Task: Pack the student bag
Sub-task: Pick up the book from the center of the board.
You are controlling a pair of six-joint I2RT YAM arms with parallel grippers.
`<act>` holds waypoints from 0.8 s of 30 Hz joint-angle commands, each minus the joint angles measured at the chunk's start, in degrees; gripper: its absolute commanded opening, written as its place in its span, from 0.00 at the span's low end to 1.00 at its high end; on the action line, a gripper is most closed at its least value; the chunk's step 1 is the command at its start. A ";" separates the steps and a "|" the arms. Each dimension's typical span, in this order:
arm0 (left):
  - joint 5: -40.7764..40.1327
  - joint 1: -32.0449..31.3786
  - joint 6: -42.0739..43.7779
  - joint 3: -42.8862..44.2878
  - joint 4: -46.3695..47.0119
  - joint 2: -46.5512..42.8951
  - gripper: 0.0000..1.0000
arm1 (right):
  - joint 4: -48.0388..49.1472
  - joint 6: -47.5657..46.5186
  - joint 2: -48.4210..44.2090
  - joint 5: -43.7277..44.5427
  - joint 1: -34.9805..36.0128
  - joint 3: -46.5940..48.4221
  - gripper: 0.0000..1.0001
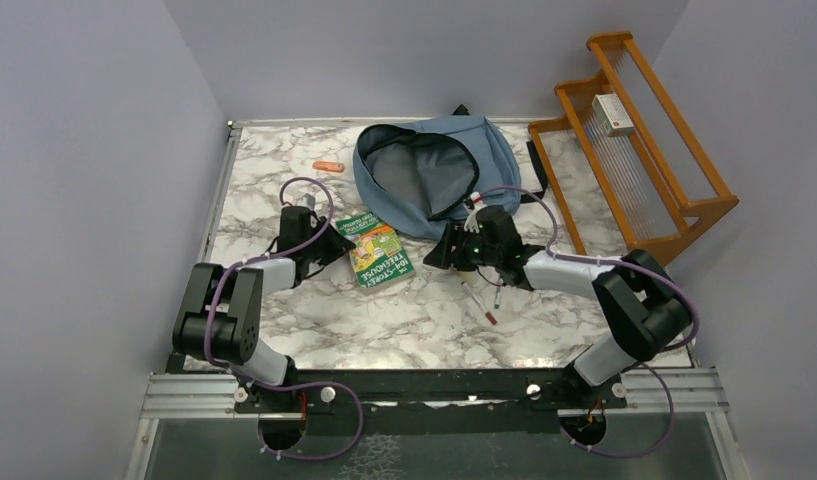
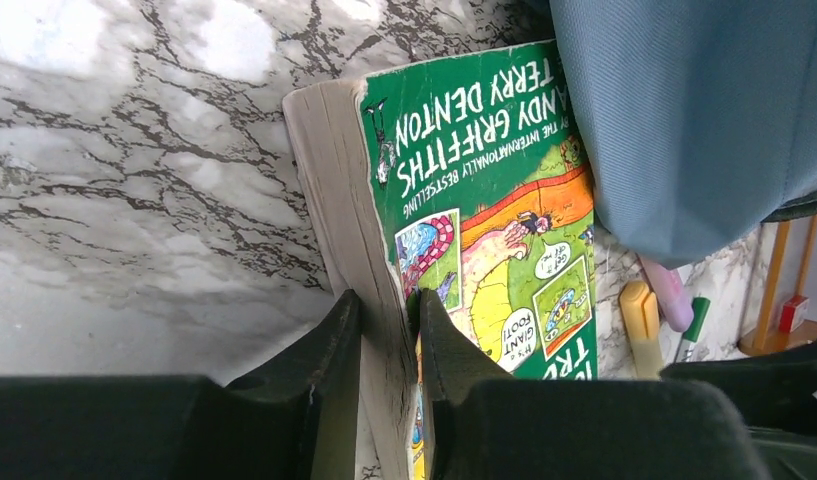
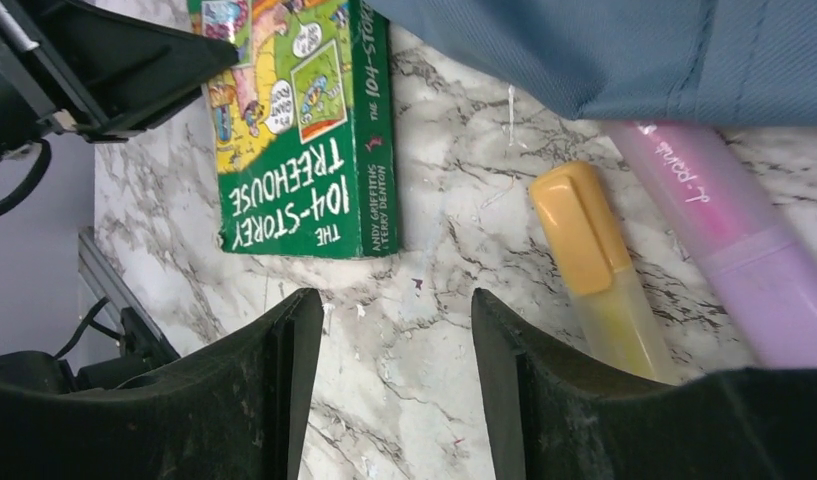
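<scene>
The book (image 2: 474,190) is pinched at its page edge in the left claw (image 2: 386,305). Next it likely must be lifted into the bag (image 1: 429,170), laid open at the back of the surface (image 1: 384,320). The right claw (image 3: 394,310) is held apart, empty. The pinch is seen best from the left wrist, the bag's mouth only from above.

A white marble-pattern table (image 1: 384,320) carries a green paperback book (image 1: 376,253). It lies flat with the cover up, and the title reads "The 104-Storey Treehouse". To the right of the book, a yellow highlighter (image 3: 594,260) and a pink highlighter (image 3: 724,230) lie side by side, close but not touching. A green-capped pen (image 2: 695,325) lies just beside them. A small orange object (image 1: 327,166) lies in the far left part of the table. At the right side stands a wooden rack (image 1: 696,210) with a small white box (image 1: 614,113) on it.
</scene>
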 commanded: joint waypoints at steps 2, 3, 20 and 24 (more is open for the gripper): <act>0.15 -0.75 -1.16 -7.20 -6.92 0.00 0.00 | 5.52 3.28 4.68 -6.66 0.37 2.68 0.64; -0.11 -0.75 -1.38 -7.89 -7.03 -0.61 0.00 | 5.72 3.41 5.34 -7.12 0.40 3.15 0.65; -0.83 -0.49 -2.43 -12.53 -5.98 -4.94 0.00 | 5.15 8.74 19.81 -7.28 4.54 12.55 0.71; 0.47 -0.53 -2.90 -12.93 -4.11 -3.89 0.00 | 6.61 12.07 20.94 -9.65 4.65 11.54 0.71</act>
